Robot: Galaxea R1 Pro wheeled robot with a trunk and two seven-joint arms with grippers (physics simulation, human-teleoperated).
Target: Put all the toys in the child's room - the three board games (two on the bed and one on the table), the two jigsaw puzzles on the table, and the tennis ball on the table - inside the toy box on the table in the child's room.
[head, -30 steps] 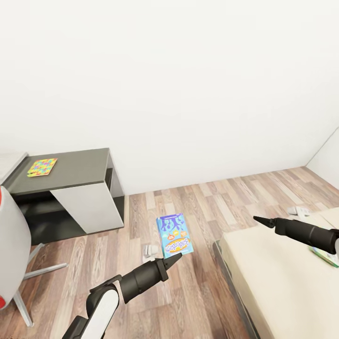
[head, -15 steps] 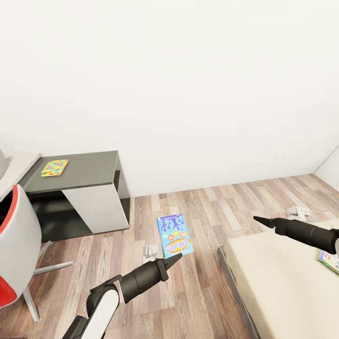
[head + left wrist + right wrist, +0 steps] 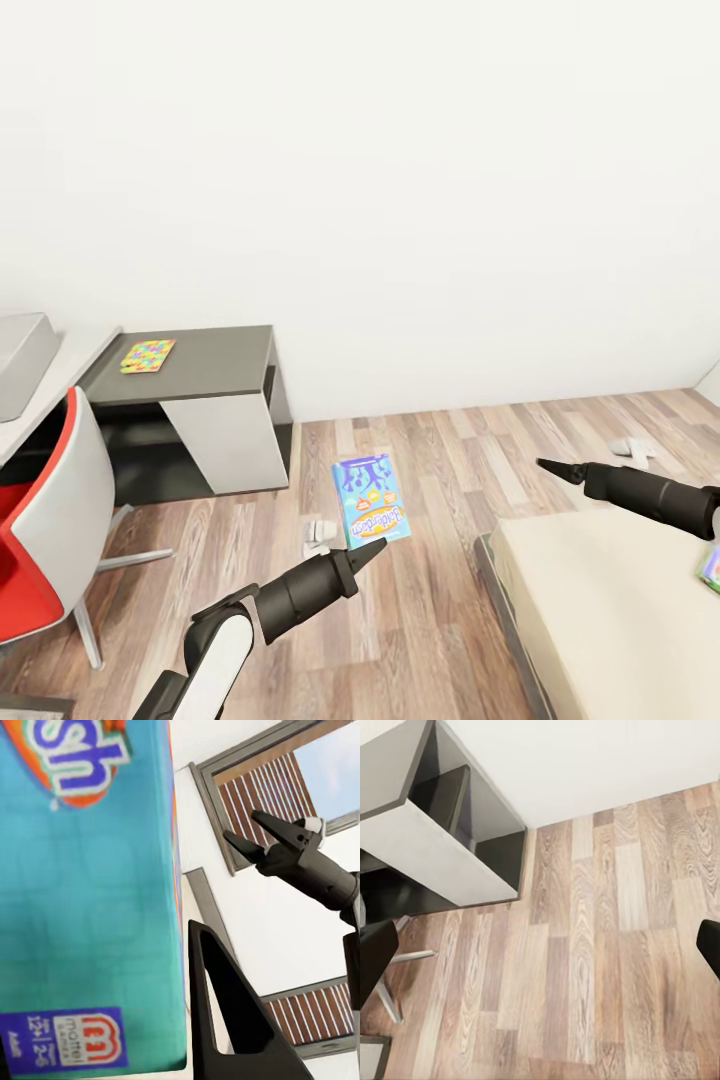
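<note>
left end effector grips board game upright | right end effector open, empty

Red chair before table

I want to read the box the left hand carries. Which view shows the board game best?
The head view: the whole board game shows upright above the left hand. The left wrist view shows only part of its teal face, close up.
</note>
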